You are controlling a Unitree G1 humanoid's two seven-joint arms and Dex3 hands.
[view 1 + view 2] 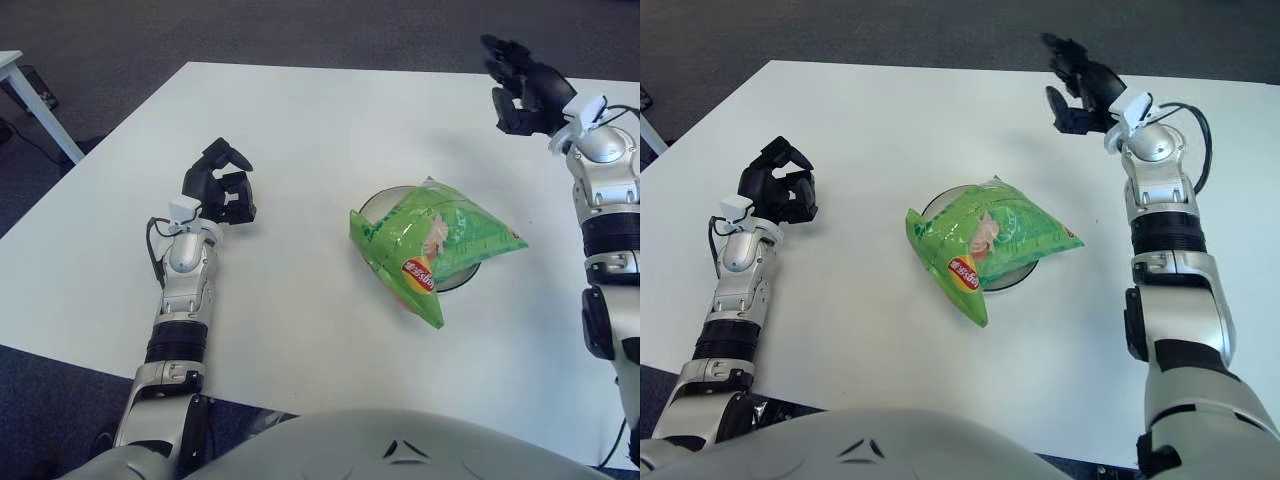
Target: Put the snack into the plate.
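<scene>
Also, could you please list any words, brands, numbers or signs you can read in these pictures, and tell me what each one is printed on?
Red and yellow round logo on the green snack bag, which lies across the plate: the lettering inside it is too small to read.
Other print on the bag: too blurred to read.
Left hand, right hand and the table: no text visible.
</scene>
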